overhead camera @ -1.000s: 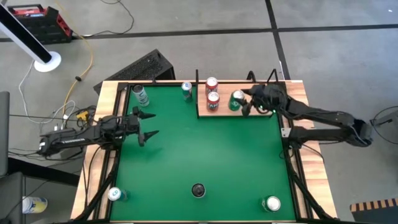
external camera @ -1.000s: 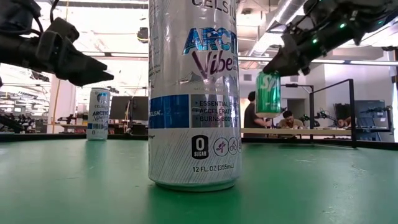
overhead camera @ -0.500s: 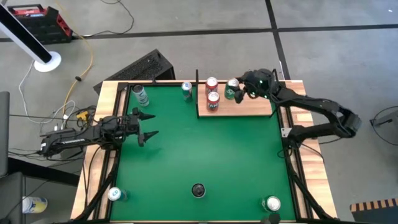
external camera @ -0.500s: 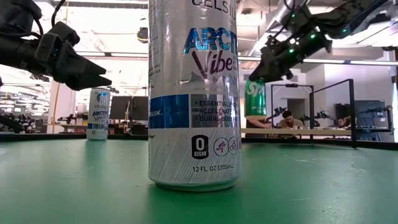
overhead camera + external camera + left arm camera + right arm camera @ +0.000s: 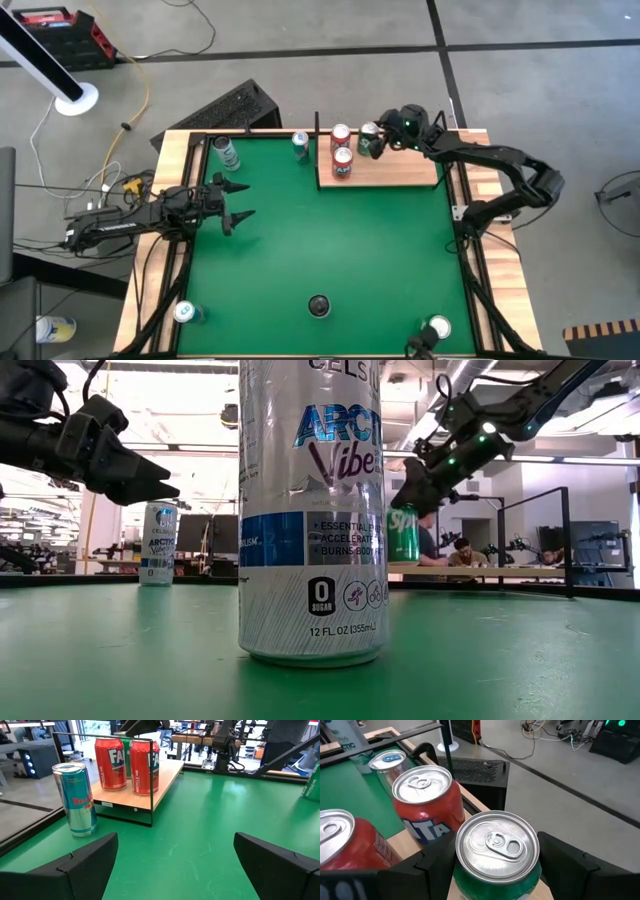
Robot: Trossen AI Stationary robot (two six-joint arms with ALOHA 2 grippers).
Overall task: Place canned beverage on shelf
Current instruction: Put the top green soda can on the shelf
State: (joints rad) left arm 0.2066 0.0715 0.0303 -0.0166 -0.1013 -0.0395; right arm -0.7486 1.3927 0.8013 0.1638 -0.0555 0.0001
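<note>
Over the shelf (image 5: 400,172), the right gripper (image 5: 378,141) clamps the green can (image 5: 496,851) (base hidden); left gripper (image 5: 238,201) gapes

overhead, table-level, two wrist views

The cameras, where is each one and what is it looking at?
High view: above the table, looking straight down; both arms show.
Low view: at tabletop height, facing a silver can; both arms show.
Left wrist view: on the left arm, facing the shelf; open fingers show.
Right wrist view: on the right arm; fingers around the green can.
Shared: two red cans in both wrist views.
</note>
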